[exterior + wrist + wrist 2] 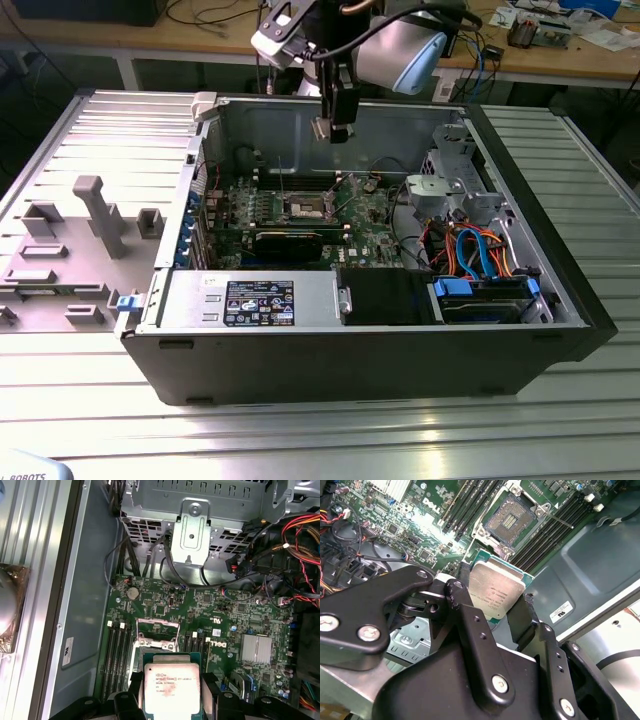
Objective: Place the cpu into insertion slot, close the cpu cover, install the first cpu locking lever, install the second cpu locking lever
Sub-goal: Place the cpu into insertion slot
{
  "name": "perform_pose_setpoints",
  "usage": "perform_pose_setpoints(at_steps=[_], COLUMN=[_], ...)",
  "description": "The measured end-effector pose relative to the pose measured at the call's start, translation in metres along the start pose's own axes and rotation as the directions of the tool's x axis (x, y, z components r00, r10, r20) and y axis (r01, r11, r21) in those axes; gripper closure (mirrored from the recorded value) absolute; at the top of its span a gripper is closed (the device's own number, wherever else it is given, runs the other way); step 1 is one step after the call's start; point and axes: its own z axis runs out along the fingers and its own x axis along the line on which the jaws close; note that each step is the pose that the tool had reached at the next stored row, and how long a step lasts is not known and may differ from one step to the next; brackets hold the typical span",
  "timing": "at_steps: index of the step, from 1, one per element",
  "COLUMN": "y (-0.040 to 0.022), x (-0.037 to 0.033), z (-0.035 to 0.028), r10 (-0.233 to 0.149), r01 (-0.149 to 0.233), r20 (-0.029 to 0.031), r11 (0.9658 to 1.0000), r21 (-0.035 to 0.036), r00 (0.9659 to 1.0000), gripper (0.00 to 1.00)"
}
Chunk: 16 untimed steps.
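Placement, the first step, looks to be in hand: the claw [334, 128] is clamped on the cpu [171, 686] by opposite edges, well above the bare insertion slot [512, 519] (nothing seated in it yet), so the chip needs squaring over it before lowering.

Top of the cpu [171, 687]: several lines of small dark print, not reliably legible. Motherboard [220, 610]: one white logo [216, 643]. Case wall [85, 605]: white sticker [67, 652] with dark marks; metal cover [185, 300] nearest the camera in the exterior view: dark label [259, 302] of symbols, illegible.
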Motion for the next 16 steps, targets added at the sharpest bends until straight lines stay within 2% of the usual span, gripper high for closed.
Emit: perform_pose_setpoints(at_steps=[16], y=[-0.0004], x=[-0.0001], z=[0.0044], r10=[0.0], r01=[0.0], r20=[-0.0003], r11=[1.0], r21=[0.0011], r00=[1.0], gripper=[0.45])
